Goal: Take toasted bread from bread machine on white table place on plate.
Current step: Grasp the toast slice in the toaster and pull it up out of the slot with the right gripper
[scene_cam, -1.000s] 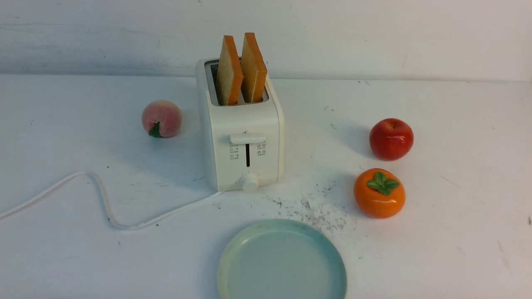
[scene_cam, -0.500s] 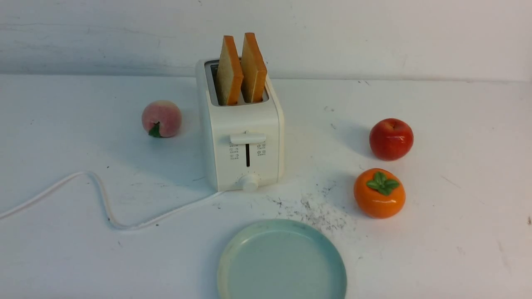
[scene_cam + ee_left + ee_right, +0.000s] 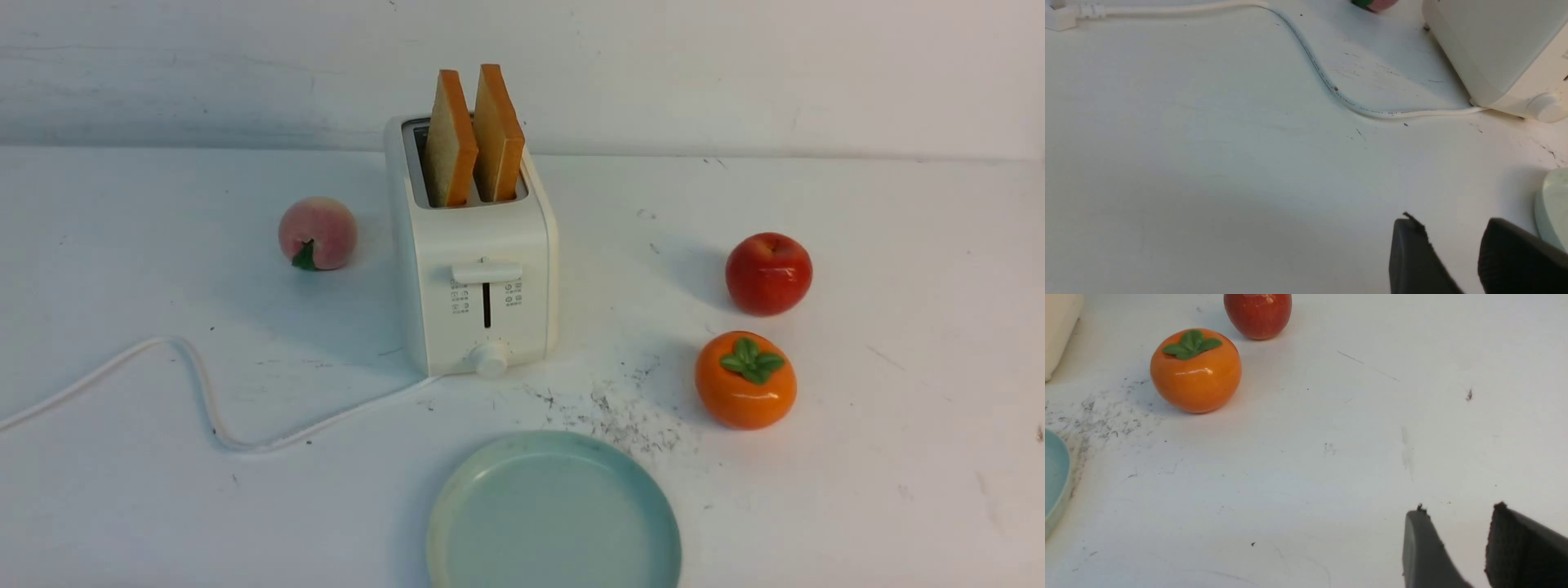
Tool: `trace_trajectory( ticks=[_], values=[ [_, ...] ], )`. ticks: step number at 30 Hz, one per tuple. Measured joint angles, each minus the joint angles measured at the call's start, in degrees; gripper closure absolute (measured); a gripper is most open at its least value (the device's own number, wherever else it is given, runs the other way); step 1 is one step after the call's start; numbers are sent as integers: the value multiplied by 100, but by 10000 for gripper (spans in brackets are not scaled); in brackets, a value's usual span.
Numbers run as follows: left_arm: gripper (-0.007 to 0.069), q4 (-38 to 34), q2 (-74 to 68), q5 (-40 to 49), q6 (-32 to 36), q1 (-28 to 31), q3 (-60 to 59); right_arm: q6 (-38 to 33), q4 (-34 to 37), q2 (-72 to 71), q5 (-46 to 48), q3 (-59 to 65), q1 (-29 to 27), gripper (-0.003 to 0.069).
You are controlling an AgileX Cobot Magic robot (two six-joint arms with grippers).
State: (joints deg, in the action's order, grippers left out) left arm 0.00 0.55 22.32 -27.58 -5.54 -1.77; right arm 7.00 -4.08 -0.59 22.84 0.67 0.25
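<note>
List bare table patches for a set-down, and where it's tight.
Free: table left front, between cord and plate; right side, past persimmon. Plate is bare too. Tight: bread machine to plate; apple to persimmon.

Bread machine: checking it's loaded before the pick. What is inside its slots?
Two slices of toasted bread, one per slot, stick up out of the bread machine. Their lower parts and the slot interiors are hidden.

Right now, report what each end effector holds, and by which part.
Nothing is held. The left end effector and the right end effector are open and empty; the toasted bread stands in the bread machine.
</note>
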Motion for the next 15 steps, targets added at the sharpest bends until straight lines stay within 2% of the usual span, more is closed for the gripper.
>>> trace_trajectory(
  ticks=[15],
  values=[
    [386, 0, 0, 0, 0, 0, 0, -95, -56, 0, -7, 0, 0, 417]
  ],
)
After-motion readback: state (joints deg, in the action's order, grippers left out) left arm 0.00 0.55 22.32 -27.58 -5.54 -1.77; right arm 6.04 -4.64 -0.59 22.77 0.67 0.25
